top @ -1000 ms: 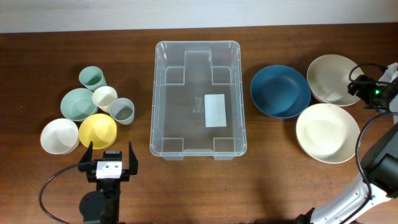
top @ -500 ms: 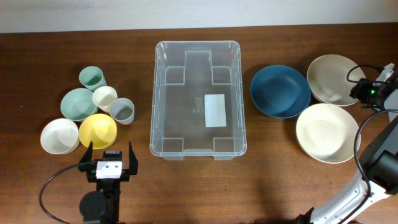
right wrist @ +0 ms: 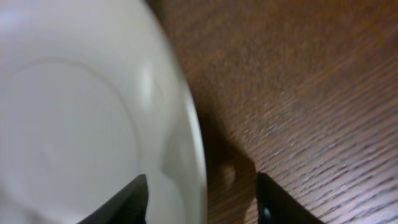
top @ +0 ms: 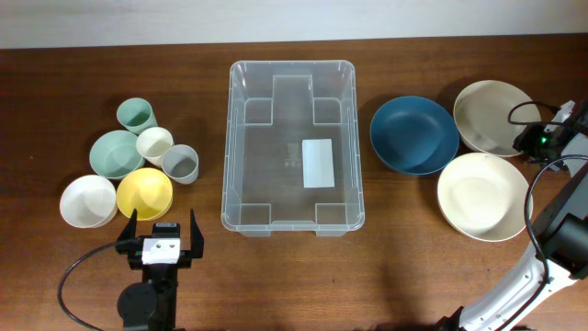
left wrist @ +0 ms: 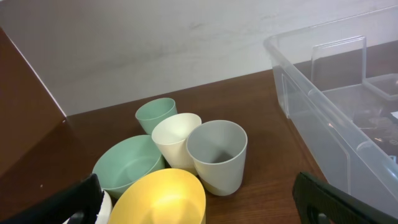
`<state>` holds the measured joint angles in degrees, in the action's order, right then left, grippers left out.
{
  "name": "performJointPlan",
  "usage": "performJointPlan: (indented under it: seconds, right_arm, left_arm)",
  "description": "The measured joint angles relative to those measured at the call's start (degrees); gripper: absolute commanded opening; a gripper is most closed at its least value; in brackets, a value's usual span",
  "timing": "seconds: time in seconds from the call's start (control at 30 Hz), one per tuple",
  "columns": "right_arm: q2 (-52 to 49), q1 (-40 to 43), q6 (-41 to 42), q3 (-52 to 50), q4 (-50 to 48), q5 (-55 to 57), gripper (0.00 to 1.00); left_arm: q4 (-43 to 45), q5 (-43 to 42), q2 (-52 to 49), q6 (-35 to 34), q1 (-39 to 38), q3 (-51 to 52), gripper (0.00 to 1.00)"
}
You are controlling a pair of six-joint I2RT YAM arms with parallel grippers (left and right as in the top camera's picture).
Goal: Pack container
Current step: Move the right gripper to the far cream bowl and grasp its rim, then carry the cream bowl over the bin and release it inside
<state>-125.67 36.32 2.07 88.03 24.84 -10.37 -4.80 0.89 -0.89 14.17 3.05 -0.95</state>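
Dark wood surface (top: pixel 55 276). Left pincer (top: pixel 162 225) wide open at the near edge, just in front of yellow bowl (top: pixel 144 192). Container (top: pixel 276 175) sits upright in the centre, blue bowl (top: pixel 413 134) to its right. Far right: right pincer (right wrist: pixel 202 199) half-open, astride beige bowl (right wrist: pixel 74 112) rim, not clamped.

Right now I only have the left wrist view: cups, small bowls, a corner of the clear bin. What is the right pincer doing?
Observer: The right pincer straddles the rim of the far beige bowl, one finger inside, one outside.
Operator: Anything packed?
Observer: No. The container holds nothing; only its white label shows on the base.
Operator: What else is on that side?
Observer: A blue bowl and a cream bowl, right of the container.
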Motion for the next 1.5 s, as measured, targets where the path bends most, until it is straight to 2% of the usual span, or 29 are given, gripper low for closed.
performJointPlan:
  seconds: [0.23,0.33,0.37,0.4,0.77,0.9,1.1,1.33,1.5]
  right_arm:
    - [-0.1,0.0,0.7,0.0,-1.1,0.0,0.17]
    - [-0.1,0.0,1.9,0.0,-1.3,-0.1,0.11]
    - [-0.1,0.0,2.1,0.0,-1.3,0.0,0.05]
    - [-0.1,0.0,3.0,0.0,-1.4,-0.1,0.04]
    - [-0.1,0.0,3.5,5.9,-0.2,-0.6,0.04]
    - [-0.1,0.0,3.5,12.6,4.1,-1.4,0.04]
    - [0.0,-1.6,2.1,28.5,14.4,-4.4,0.04]
    - [0.5,-13.2,-6.8,42.8,23.3,-6.7,0.04]
    - [0.8,-25.5,-11.2,45.2,25.4,-7.7,0.04]
  left_arm:
    - [0.0,0.0,0.0,0.0,0.0,0.0,0.99]
    - [0.0,0.0,0.0,0.0,0.0,0.0,0.99]
    - [0.0,0.0,0.0,0.0,0.0,0.0,0.99]
    - [0.0,0.0,0.0,0.0,0.0,0.0,0.99]
    - [0.0,0.0,0.0,0.0,0.0,0.0,0.99]
    - [0.0,0.0,0.0,0.0,0.0,0.0,0.99]
    - [0.0,0.0,0.0,0.0,0.0,0.0,0.99]
    - [0.0,0.0,0.0,0.0,0.0,0.0,0.99]
    - [0.0,0.0,0.0,0.0,0.0,0.0,0.99]
